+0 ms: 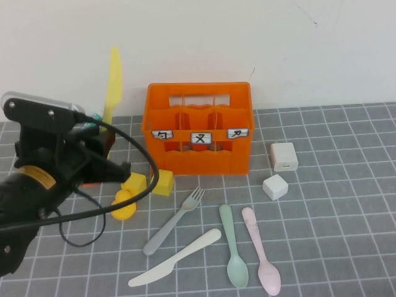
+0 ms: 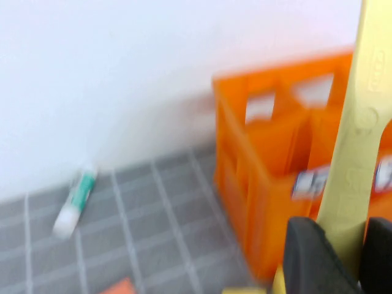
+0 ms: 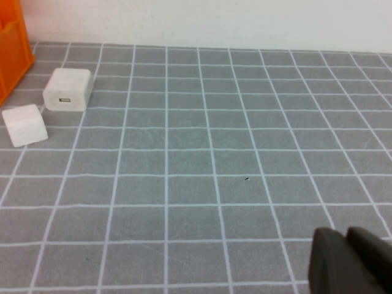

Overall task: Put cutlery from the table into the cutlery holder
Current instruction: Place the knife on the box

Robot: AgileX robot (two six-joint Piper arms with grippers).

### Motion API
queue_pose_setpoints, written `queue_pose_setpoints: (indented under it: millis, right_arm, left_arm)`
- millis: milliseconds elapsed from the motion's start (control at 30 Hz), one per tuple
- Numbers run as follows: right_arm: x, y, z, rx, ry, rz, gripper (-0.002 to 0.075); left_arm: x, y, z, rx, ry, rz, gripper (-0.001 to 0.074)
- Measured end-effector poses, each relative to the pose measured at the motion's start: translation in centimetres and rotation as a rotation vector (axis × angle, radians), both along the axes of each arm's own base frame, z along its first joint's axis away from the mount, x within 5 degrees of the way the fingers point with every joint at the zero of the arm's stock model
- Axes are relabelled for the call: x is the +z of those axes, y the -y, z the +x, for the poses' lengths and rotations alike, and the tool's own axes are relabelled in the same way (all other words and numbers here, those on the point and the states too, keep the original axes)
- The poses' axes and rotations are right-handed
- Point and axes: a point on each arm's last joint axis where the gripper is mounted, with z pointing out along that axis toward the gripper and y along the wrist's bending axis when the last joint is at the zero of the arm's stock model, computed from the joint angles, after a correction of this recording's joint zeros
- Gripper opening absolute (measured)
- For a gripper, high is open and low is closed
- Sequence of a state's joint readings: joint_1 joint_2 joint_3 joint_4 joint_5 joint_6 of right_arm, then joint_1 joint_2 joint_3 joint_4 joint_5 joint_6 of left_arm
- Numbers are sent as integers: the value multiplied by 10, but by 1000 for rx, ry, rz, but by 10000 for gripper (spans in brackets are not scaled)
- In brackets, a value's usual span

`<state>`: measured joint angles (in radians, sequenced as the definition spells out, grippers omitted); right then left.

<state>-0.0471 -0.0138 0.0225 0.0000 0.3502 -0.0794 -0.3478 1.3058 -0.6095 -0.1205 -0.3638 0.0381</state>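
Observation:
My left gripper (image 1: 99,133) is shut on the yellow knife (image 1: 113,86), holding it upright in the air just left of the orange cutlery holder (image 1: 198,162). In the left wrist view the knife (image 2: 358,135) rises between the black fingers (image 2: 312,257), with the holder (image 2: 257,171) behind it. On the table (image 1: 334,235) in front of the holder lie the grey fork (image 1: 174,221), white knife (image 1: 176,258), mint-green spoon (image 1: 233,247) and pink spoon (image 1: 262,250). My right gripper (image 3: 344,236) is out of the high view; it is shut and empty above bare tiles.
A white charger (image 1: 284,156) and a white cube (image 1: 275,186) sit right of the holder. Two yellow cubes (image 1: 163,182) and a yellow duck (image 1: 124,204) sit at its front left. A white-and-green tube (image 2: 75,202) lies by the wall.

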Motion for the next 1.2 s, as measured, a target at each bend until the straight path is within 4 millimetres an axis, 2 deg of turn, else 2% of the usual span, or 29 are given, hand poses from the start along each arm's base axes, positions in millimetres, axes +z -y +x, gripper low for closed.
queue_pose_setpoints:
  millis: [233, 533, 833, 1100, 1200]
  right_arm:
    - [0, 0, 0, 0, 0, 0, 29]
    - [0, 0, 0, 0, 0, 0, 29]
    - [0, 0, 0, 0, 0, 0, 29]
    - [0, 0, 0, 0, 0, 0, 29]
    - [0, 0, 0, 0, 0, 0, 29]
  left_arm:
    - [5, 13, 10, -87, 169, -140, 144]
    - [-7, 38, 28, -281, 276, -207, 143]
    - [-6, 73, 66, -377, 311, -219, 143]
    - [-19, 105, 108, -418, 325, -220, 143]
    - [-30, 112, 125, -415, 319, -217, 143]
